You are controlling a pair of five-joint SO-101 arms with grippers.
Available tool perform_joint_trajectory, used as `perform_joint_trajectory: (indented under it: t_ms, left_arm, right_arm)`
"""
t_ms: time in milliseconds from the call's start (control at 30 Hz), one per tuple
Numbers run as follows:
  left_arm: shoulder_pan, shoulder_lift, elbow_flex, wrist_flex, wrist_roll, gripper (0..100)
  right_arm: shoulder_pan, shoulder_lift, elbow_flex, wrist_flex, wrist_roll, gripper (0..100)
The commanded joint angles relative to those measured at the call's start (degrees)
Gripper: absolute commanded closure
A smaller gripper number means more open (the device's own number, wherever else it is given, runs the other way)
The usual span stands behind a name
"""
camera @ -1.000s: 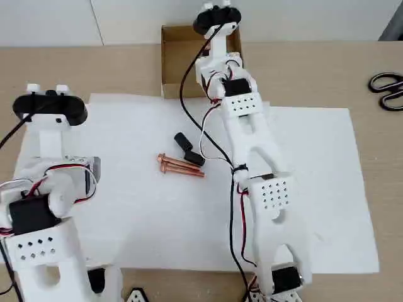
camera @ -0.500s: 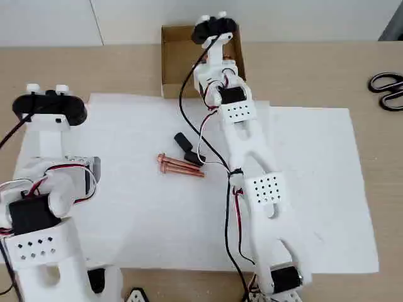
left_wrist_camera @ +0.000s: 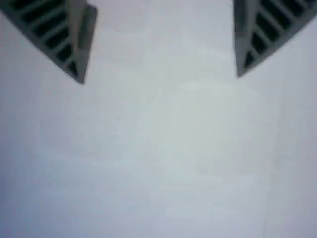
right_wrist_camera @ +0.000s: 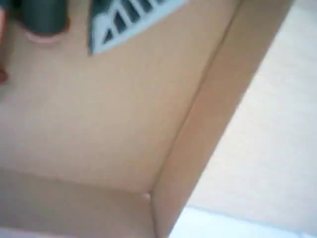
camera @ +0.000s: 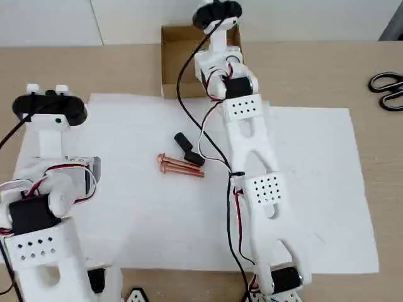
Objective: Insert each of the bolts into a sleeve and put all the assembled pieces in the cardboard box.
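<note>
Dark sleeve (right_wrist_camera: pixel 42 17) with a coppery rim at one end, close over the floor of the cardboard box (right_wrist_camera: pixel 208 119) and well away from the inner corner in view. Probably one assembled piece. Reddish sliver at the edge of the right wrist view, too little to name.

Right gripper (camera: pixel 217 44) poised over the box at the far side of the table (camera: pixel 315 69). Cannot tell whether clamped on the piece or clear of it.

Step in hand, by judgement: delivery of this piece into the box.
- Keep well inside the walls, off the corner.
- Go low before release, to avoid a bounce or the bolt sliding out of its sleeve.
- Open fully, then lift straight up past the rim before swinging back toward the parts.

Two copper bolts (camera: pixel 179 165) side by side and touching on the white sheet (camera: pixel 157 220). Two loose sleeves (camera: pixel 194 158) just beside them, one by the tip end, the other a little nearer the box. Two assemblies left to make, by the look of it.

Left gripper (left_wrist_camera: pixel 159 77) spread wide, nothing between the jaws, over bare sheet, well apart from the parts.

Scissors (camera: pixel 387 91) near the table's right edge, well clear of the work.
</note>
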Motion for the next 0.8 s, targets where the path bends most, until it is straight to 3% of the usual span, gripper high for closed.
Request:
perform_joint_trajectory:
  t_ms: [0, 433, 767]
  left_arm:
    - [-0.1, -0.9, -0.7, 0.1, -0.4, 81]
    - [-0.1, -1.0, 1.5, 0.4, -0.2, 81]
    - [-0.4, -1.0, 5.1, 0.4, -0.1, 82]
  right_arm:
    - [0.0, -1.8, -6.6, 11.7, 0.4, 78.3]
    - [-0.4, -19.7, -6.8, 42.0, 0.4, 78.3]
    - [-4.4, -21.3, -6.8, 43.1, 0.4, 78.3]
